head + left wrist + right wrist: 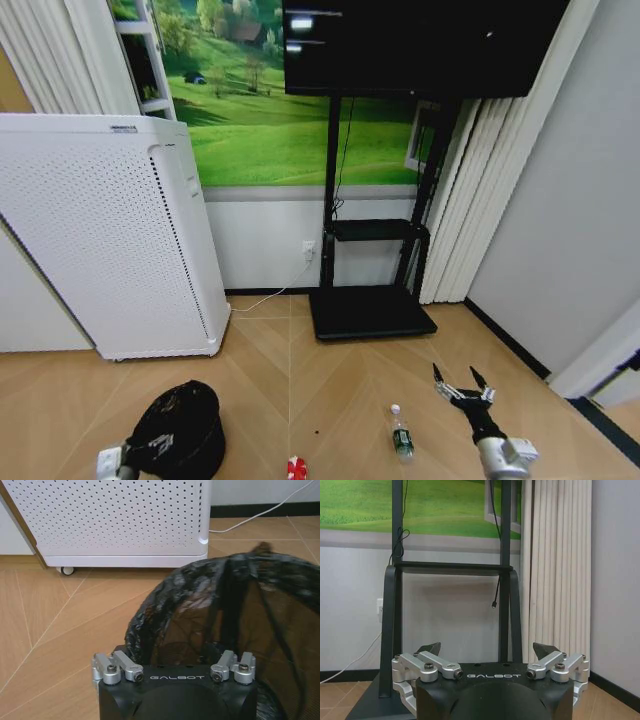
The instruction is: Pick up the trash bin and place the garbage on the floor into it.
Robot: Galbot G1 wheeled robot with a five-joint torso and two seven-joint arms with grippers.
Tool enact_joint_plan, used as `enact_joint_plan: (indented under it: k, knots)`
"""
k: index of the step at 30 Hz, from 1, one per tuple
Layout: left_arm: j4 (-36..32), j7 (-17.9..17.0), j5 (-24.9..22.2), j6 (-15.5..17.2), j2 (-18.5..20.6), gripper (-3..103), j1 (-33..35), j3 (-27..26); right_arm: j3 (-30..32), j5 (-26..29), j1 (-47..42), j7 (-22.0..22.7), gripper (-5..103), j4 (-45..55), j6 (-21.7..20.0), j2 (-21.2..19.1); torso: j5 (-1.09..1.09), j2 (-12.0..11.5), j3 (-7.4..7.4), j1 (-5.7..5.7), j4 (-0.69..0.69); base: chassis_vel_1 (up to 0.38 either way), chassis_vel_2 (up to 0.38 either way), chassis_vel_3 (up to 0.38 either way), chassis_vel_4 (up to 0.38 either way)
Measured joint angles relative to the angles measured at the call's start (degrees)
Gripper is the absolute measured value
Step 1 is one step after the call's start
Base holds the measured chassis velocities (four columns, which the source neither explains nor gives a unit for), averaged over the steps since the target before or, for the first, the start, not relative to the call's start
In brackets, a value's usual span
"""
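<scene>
We see a tall white perforated appliance (105, 235) standing on the wood floor (290, 370) at our left, and a black screen stand (372, 250) against the wall ahead. The trash bin (180, 430), black mesh with a black bag liner, sits low at our left, in front of the appliance. Our left gripper (150, 450) is at the bin's near rim; in the left wrist view the liner's edge (220, 610) rises directly in front of the gripper body, but whether the jaws are clamped on the rim we cannot tell. Our right gripper (462, 385) hovers above the floor with its jaws apart and nothing between them. The clear bottle (401, 434) lies just to its left on the floor, and the red-and-white can (296, 468) lies between bottle and bin.
</scene>
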Motion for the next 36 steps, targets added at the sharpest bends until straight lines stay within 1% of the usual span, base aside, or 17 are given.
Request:
enact_joint_plan:
  k: [2,3,4,6,9,10,11,12,13,15,16,18,20,25,30,33,36]
  knots:
    - [0.07,0.22,0.09,-0.13,-0.02,81,0.12,-0.01,0.0,-0.12,-0.04,0.0,100,0.0,0.04,0.02,0.0,0.0,0.0,0.0,0.0,0.0,0.0,0.0,0.0]
    - [0.07,0.38,0.15,-0.23,-0.03,76,0.24,-0.02,-0.02,-0.23,-0.04,0.0,100,0.0,0.11,0.04,-0.02,0.0,0.0,0.0,0.01,0.0,0.0,0.0,0.0]
    - [0.04,0.42,0.17,-0.28,-0.01,65,0.31,-0.06,-0.09,-0.44,-0.04,0.0,100,-0.03,0.22,0.08,-0.03,0.0,0.0,0.0,0.01,0.0,0.0,0.0,0.0]
    - [0.01,0.42,0.17,-0.3,0.02,65,0.35,-0.09,-0.13,-0.56,-0.04,0.0,100,-0.07,0.27,0.1,-0.03,0.0,0.0,0.0,0.01,0.0,0.0,0.0,0.0]
    - [-0.24,0.43,0.18,-0.31,0.12,49,0.41,-0.1,-0.22,-0.71,0.01,0.0,100,-0.15,0.44,0.15,-0.06,0.0,0.0,0.0,0.0,0.0,0.0,0.0,0.0]
    - [-0.24,0.43,0.18,-0.31,0.12,49,0.41,-0.1,-0.22,-0.71,0.01,0.0,100,-0.15,0.44,0.15,-0.06,0.0,0.0,0.0,0.0,0.0,0.0,0.0,0.0]
    - [-0.49,0.44,0.22,-0.31,0.12,44,0.47,-0.07,-0.28,-0.82,0.02,0.0,100,-0.19,0.56,0.17,-0.06,0.0,0.0,0.0,0.01,0.0,0.0,0.0,0.0]
    - [-0.49,0.44,0.22,-0.31,0.12,44,0.47,-0.07,-0.28,-0.82,0.02,0.0,100,-0.19,0.56,0.17,-0.06,0.0,0.0,0.0,0.01,0.0,0.0,0.0,0.0]
    - [-0.75,0.42,0.35,-0.38,0.11,32,0.52,-0.05,-0.28,-0.84,0.04,0.0,100,-0.2,0.64,0.18,-0.06,0.0,0.0,0.0,0.0,0.0,0.0,0.0,0.0]
    - [-0.9,0.4,0.41,-0.46,0.08,32,0.59,-0.04,-0.28,-0.84,0.06,0.0,100,-0.21,0.72,0.18,-0.05,0.0,0.0,0.0,0.0,0.0,0.0,0.0,0.0]
    - [-1.04,0.41,0.5,-0.56,0.07,22,0.65,-0.03,-0.28,-0.84,0.08,0.0,100,-0.24,0.8,0.18,-0.05,0.0,0.0,0.0,0.01,0.0,0.0,0.0,0.0]
    - [-1.07,0.42,0.71,-0.75,0.07,22,0.69,-0.03,-0.26,-0.84,0.09,-0.01,100,-0.27,0.86,0.18,-0.04,0.0,0.0,0.0,0.01,0.0,0.0,0.0,0.0]
    - [-1.09,0.43,1.05,-1.16,0.05,12,0.72,-0.02,-0.23,-0.88,0.13,-0.06,100,-0.42,1.06,0.22,-0.05,0.0,0.0,0.0,-0.01,0.0,0.0,0.0,0.0]
    - [-1.09,0.42,1.6,-1.57,-0.09,12,0.87,0.05,-0.24,-1.17,0.21,-0.25,100,-0.72,1.47,0.39,-0.04,0.0,0.0,0.0,0.0,0.0,0.0,0.0,0.0]
    - [-1.0,0.42,3.39,-2.58,-0.41,12,1.03,0.26,-0.25,-1.51,0.33,-0.28,100,-1.03,1.72,0.5,-0.02,0.0,0.0,0.0,0.01,0.0,0.0,0.0,0.0]
    - [-1.07,0.14,4.31,-3.58,-0.73,12,1.08,0.42,-0.25,-1.53,0.37,-0.28,100,-1.07,1.75,0.49,-0.03,0.0,0.0,0.0,0.01,0.0,0.0,0.0,0.0]
    - [-1.4,-0.37,6.37,-5.97,-1.06,12,1.04,0.49,-0.18,-1.52,0.46,-0.27,100,-1.14,1.8,0.44,-0.08,-0.01,0.0,0.0,0.0,0.0,0.0,0.0,0.0]
